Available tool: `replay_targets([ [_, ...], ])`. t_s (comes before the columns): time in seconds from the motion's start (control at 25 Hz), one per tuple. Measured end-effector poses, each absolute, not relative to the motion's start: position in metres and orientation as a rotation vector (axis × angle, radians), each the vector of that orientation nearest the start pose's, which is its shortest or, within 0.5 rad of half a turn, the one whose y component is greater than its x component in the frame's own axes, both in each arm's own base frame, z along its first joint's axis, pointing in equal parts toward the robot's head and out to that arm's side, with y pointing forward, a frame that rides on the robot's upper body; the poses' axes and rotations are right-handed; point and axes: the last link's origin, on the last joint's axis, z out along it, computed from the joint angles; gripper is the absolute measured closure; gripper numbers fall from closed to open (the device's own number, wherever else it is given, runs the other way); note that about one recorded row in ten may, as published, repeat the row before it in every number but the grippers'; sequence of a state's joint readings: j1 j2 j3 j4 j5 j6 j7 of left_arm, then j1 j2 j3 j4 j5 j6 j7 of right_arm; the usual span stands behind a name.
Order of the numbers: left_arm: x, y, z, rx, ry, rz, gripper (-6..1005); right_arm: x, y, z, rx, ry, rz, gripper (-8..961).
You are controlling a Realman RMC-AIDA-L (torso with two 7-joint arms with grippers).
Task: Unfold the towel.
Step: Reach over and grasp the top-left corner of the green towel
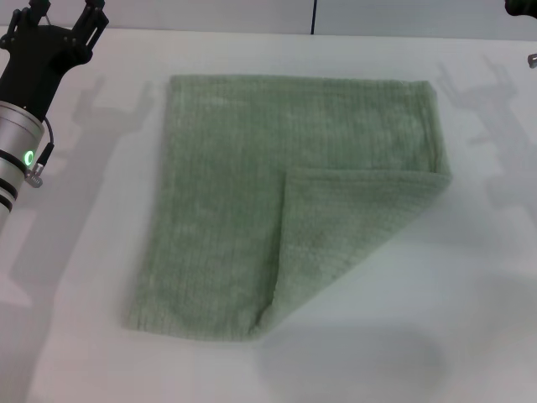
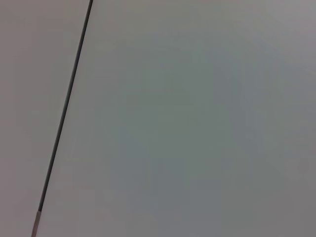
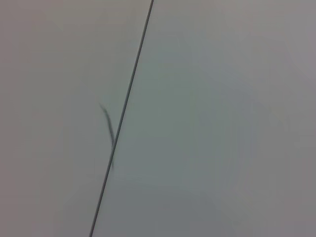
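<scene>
The towel [image 1: 285,210] lies flat on the worktop [image 1: 470,319], its near right corner folded over onto itself, well to the right of and nearer than the left claw [image 1: 65,18], which hangs released and empty. The right claw is barely in view; it is open and empty. Pinching both layers at the flap would drag the whole towel instead of opening it.

You will find no readable text, label, brand, number or sign anywhere in these views, neither on the towel [image 1: 252,210] nor on the table [image 1: 470,319].
</scene>
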State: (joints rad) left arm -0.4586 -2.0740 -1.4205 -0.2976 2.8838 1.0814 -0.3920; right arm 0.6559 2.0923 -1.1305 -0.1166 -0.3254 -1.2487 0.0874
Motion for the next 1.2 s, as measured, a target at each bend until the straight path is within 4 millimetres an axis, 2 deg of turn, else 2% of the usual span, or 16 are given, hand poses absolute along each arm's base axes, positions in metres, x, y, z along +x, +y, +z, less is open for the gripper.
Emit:
replay_targets([
  [1.2,-0.2917,0.3695,0.0068,-1.583,-0.597,-0.937,266,0.2531,0.3967,0.0187,-1.614,0.138,0.78,197],
])
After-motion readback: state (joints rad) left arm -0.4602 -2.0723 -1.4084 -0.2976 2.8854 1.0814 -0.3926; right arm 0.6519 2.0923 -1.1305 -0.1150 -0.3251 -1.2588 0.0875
